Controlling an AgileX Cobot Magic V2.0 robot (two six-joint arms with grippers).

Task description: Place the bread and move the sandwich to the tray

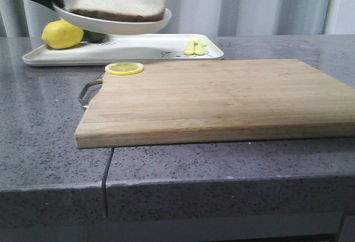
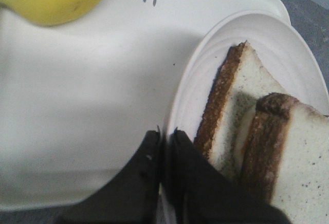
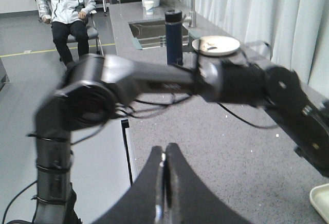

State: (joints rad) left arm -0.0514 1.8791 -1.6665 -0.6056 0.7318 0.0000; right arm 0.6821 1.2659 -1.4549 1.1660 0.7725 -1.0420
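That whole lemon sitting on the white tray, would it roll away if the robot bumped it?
Probably. The lemon is rounded and rests loose on the smooth tray, so a nudge would likely set it rolling, though its oval shape may make it wobble sideways. The low rim might stop it. Its glossy skin looks slippery for the narrow fingers of the left gripper.

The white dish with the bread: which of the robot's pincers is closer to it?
Left. The left pincer is clamped on the rim of the dish, holding it above the tray. The right pincer is shut, away over bare counter.
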